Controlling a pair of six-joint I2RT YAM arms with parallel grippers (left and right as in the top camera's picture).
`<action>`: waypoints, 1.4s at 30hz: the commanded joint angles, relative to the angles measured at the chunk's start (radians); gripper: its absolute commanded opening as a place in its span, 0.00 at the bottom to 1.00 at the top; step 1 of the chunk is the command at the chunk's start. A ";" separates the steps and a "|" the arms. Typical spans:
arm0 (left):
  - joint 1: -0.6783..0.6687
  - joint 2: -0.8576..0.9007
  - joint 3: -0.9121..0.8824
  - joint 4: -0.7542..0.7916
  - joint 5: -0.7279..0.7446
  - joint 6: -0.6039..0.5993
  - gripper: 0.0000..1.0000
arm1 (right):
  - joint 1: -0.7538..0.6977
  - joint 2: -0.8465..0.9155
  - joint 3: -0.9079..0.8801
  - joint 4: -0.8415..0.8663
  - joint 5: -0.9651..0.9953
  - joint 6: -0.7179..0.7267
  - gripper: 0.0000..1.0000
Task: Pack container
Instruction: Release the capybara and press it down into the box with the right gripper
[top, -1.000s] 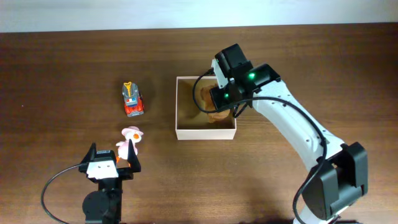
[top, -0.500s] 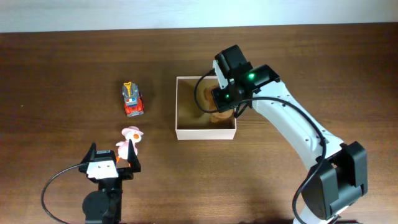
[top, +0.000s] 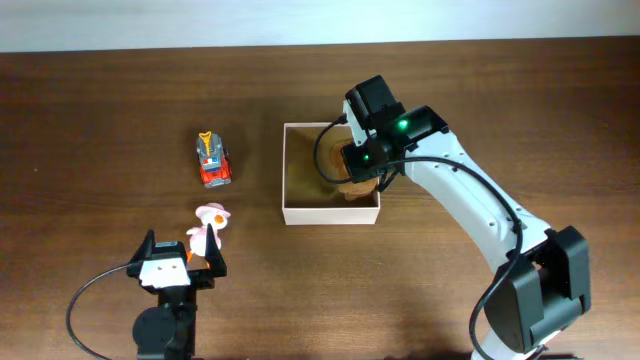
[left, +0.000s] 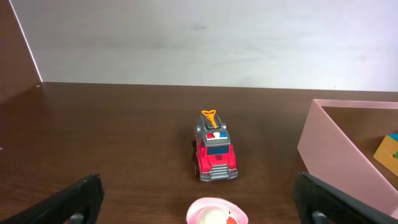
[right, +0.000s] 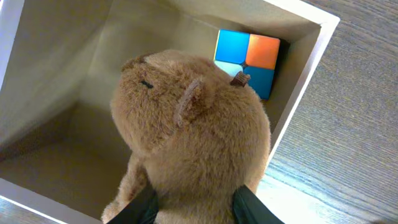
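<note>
The container (top: 299, 213), a shallow white-walled box with a tan inside, sits mid-table; it also shows in the right wrist view (right: 59, 93) and the left wrist view (left: 333, 146). My right gripper (top: 358, 180) is opening to let go of a brown plush animal (right: 193, 130) in the box's right side (top: 352, 186). A blue and orange cube (right: 252, 59) lies in a box corner. My left gripper (left: 199, 205) is open near the table's front, with a pink-hatted duck toy (top: 208, 228) between its fingers, untouched. A red toy fire truck (top: 212, 160) stands beyond it.
The wooden table's far edge meets a white wall (left: 205, 37). The fire truck (left: 214, 152) and the duck toy (left: 216, 213) lie left of the container. The right arm (top: 480, 215) stretches across the table's right side.
My right gripper has shifted slightly down and toward the box with the plush animal. The left arm and the toys have not moved.
</note>
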 joint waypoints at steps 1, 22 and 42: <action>0.006 -0.008 -0.007 0.003 0.010 0.015 0.99 | 0.001 0.007 -0.006 -0.002 0.008 0.008 0.33; 0.006 -0.008 -0.007 0.003 0.010 0.015 0.99 | 0.001 0.007 -0.006 -0.085 -0.065 0.008 0.32; 0.006 -0.008 -0.007 0.003 0.010 0.015 0.99 | 0.001 0.007 -0.006 -0.114 -0.078 0.008 0.62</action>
